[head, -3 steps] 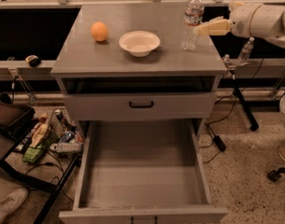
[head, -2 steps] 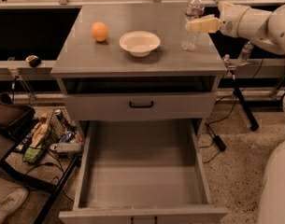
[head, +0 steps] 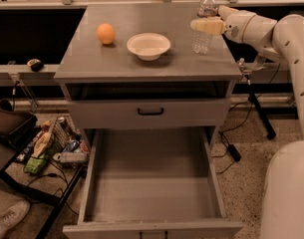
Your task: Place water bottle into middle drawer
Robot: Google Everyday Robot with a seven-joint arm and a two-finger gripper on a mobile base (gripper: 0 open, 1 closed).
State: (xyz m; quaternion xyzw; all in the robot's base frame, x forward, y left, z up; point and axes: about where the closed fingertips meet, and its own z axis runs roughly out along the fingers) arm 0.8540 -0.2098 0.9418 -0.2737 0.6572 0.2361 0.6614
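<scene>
Nearest to us, the middle drawer (head: 151, 198) hangs pulled wide open at 6 o'clock, tall side walls up and only its flat grey floor on show. The robot's pale body (head: 286, 193) bulks in at 4 o'clock. Down at 8 o'clock a wire basket (head: 57, 146) on the floor is stuffed with cans and packets. Next back, the shallower drawer front (head: 150, 112) with its black handle sits shut under an open slot. Up onto the desk (head: 116, 59): a white bowl (head: 148, 45) sits mid-top showing just its white inside, with an orange (head: 105, 33) at its 10 o'clock. The water bottle (head: 203, 39) stands upright at the bowl's 3 o'clock, near the right edge, same spot as a second ago and well clear of the drawer. Here's the change: the pincer (head: 201, 25), reaching in from 3 o'clock on the white arm (head: 271, 31), has slid leftward since the earlier frames. It was just off the bottle's right side, and now it lies across the bottle at label height. Clenched on the bottle or loose around it? Cannot tell from here.
</scene>
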